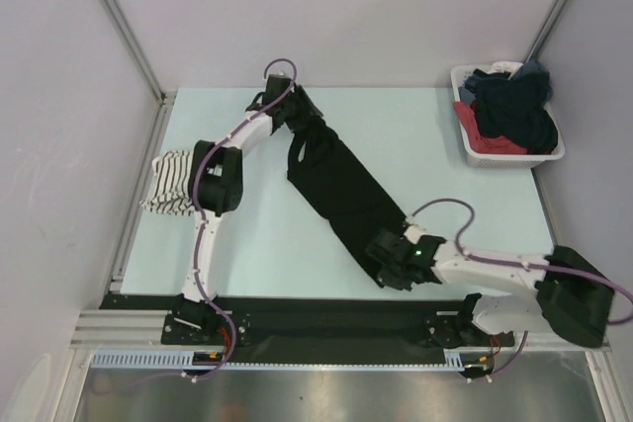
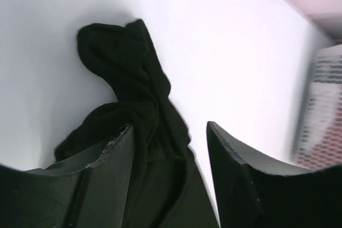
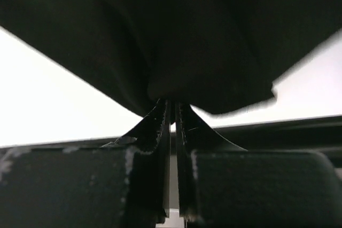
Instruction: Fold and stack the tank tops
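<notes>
A black tank top (image 1: 346, 190) lies stretched in a long diagonal band across the table. My left gripper (image 1: 303, 127) is at its far end, open. In the left wrist view the bunched black straps (image 2: 133, 78) run down between the fingers, against the left one (image 2: 115, 158), and the left gripper (image 2: 170, 127) is not closed on them. My right gripper (image 1: 388, 260) holds the near end. In the right wrist view the right gripper (image 3: 172, 103) has its jaws shut on a pinch of the black fabric (image 3: 176, 36). The striped tank top (image 1: 168, 180) lies folded at the table's left edge, seen blurred as the striped tank top (image 2: 320, 116) in the left wrist view.
A white basket (image 1: 473, 150) of dark and red clothes stands at the far right corner. The left arm's elbow (image 1: 218, 180) hangs over the striped top's right side. A black strip (image 1: 326, 313) runs along the table's near edge by the arm bases.
</notes>
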You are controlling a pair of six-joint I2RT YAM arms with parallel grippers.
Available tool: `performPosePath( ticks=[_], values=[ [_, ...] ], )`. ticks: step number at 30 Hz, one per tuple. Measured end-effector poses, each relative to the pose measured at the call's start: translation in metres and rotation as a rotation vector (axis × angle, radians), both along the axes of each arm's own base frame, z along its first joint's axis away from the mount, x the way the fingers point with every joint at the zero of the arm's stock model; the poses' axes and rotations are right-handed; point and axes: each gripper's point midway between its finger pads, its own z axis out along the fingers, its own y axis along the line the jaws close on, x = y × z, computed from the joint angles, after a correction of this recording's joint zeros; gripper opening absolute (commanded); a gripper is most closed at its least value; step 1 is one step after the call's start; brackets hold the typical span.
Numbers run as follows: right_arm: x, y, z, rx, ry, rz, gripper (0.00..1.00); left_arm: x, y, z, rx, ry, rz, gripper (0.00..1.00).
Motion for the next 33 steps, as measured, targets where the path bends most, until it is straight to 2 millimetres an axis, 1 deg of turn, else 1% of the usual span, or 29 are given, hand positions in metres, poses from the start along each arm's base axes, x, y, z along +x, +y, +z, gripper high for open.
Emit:
performPosePath(
  ticks=[1,2,3,4,6,7,9,10,11,14,16,18,19,22,24,26,28,29,31,32,33],
  values=[
    [-0.004,0.012,0.001,-0.012,0.008,0.04,0.14,0.007,-0.007,0.002,-0.03,-0.015,-0.015,0.64],
    [-0.006,0.022,0.002,-0.034,0.013,0.076,0.22,0.013,-0.014,0.004,-0.058,-0.029,-0.028,0.67],
    [-0.007,0.035,0.004,-0.045,0.013,0.11,0.3,0.016,-0.019,0.006,-0.077,-0.038,-0.041,0.72],
    [-0.008,0.048,0.006,-0.051,0.001,0.151,0.43,0.018,-0.024,0.007,-0.095,-0.048,-0.056,0.74],
    [-0.014,0.07,0.018,-0.049,-0.063,0.247,0.5,0.016,-0.03,0.009,-0.118,-0.049,-0.076,0.8],
    [-0.019,0.082,0.027,-0.027,-0.102,0.297,0.54,0.016,-0.032,0.011,-0.126,-0.052,-0.089,0.82],
    [-0.027,0.103,0.049,0.04,-0.162,0.385,0.57,0.017,-0.031,0.014,-0.125,-0.066,-0.101,0.85],
    [-0.027,0.107,0.058,0.062,-0.183,0.403,0.6,0.016,-0.031,0.017,-0.121,-0.072,-0.108,0.86],
    [-0.022,0.11,0.067,0.078,-0.206,0.409,0.61,0.015,-0.029,0.018,-0.114,-0.067,-0.112,0.87],
    [-0.005,0.111,0.087,0.071,-0.263,0.428,0.62,0.009,-0.013,0.025,-0.073,-0.053,-0.115,0.92],
    [0.011,0.109,0.099,0.05,-0.299,0.448,0.6,-0.002,0.011,0.033,-0.028,-0.046,-0.085,0.97],
    [0.034,0.102,0.109,0.039,-0.328,0.454,0.57,-0.029,0.042,0.04,0.016,-0.013,-0.041,0.99],
    [0.046,0.098,0.113,0.038,-0.339,0.446,0.55,-0.041,0.056,0.048,0.032,-0.016,-0.02,0.99],
    [0.099,0.067,0.122,0.03,-0.365,0.391,0.54,-0.074,0.092,0.075,0.078,-0.051,0.045,0.99],
    [0.127,0.047,0.126,0.016,-0.39,0.361,0.54,-0.096,0.103,0.095,0.09,-0.1,0.062,0.98],
    [0.151,0.029,0.127,0.018,-0.403,0.344,0.54,-0.118,0.104,0.105,0.09,-0.136,0.053,0.94],
    [0.179,0.017,0.126,0.042,-0.411,0.33,0.54,-0.144,0.102,0.102,0.081,-0.144,0.031,0.89],
    [0.193,0.012,0.122,0.06,-0.408,0.324,0.54,-0.156,0.099,0.097,0.077,-0.147,0.014,0.86],
    [0.223,0.0,0.108,0.09,-0.391,0.306,0.53,-0.182,0.094,0.073,0.08,-0.111,-0.019,0.84],
    [0.236,-0.007,0.097,0.102,-0.373,0.296,0.54,-0.192,0.09,0.061,0.08,-0.09,-0.036,0.83],
    [0.245,-0.008,0.085,0.117,-0.352,0.305,0.53,-0.206,0.086,0.046,0.083,-0.058,-0.056,0.82]
  ],
)
